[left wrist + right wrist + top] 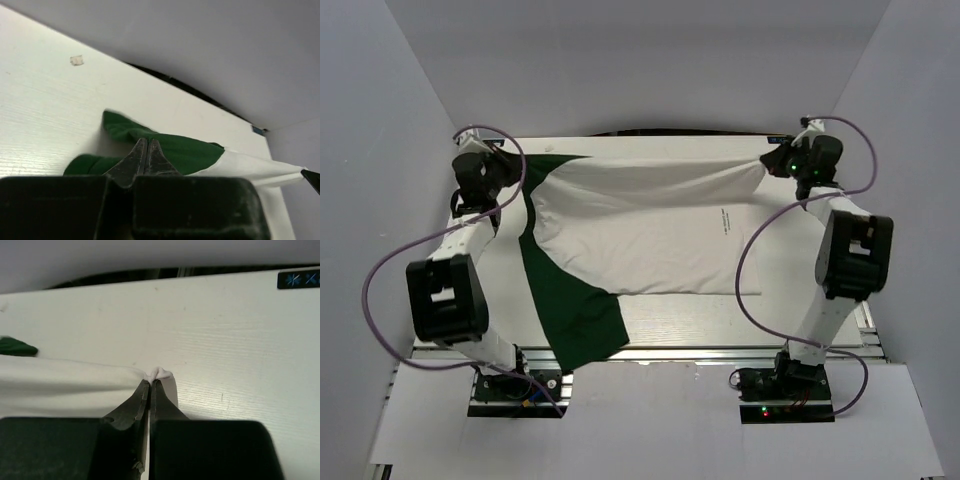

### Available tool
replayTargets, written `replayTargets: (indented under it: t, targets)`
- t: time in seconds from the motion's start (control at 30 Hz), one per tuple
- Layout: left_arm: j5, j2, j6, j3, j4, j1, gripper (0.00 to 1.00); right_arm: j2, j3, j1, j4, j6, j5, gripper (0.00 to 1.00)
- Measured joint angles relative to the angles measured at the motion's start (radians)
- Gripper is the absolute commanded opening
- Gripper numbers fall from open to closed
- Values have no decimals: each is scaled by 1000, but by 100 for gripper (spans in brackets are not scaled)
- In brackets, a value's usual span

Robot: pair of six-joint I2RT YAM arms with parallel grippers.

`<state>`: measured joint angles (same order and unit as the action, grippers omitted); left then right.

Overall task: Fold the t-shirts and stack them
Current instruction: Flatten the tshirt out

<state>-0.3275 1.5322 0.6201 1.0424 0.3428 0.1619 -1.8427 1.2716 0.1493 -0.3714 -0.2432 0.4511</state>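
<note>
white t-shirt [650, 235] edge, seemingly taut, between left pincer [146, 143], right pincer [150, 383]

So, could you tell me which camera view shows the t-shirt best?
The top external view shows the whole t-shirt spread out. The left wrist view shows mainly green fabric pinched in the left gripper; the right wrist view shows only a white edge in the right gripper.

One t-shirt [650, 235], one table [700, 325] — two arms [450, 290] [855, 250], two pincers [146, 142] [151, 382], two purple cables [372, 290] [740, 270].
</note>
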Motion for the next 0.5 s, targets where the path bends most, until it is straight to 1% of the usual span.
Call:
replayTargets:
  t: [0.1, 0.27, 0.5]
  targets:
    - [24, 123, -12, 1, 64, -11, 0, -164, 102, -34, 12, 31, -30, 0]
    - [66, 296, -32, 59, 101, -13, 0, -415, 406, -66, 66, 31, -68, 0]
    - [97, 469, -38, 223, 131, -18, 0, -569, 647, -94, 92, 28, -98, 0]
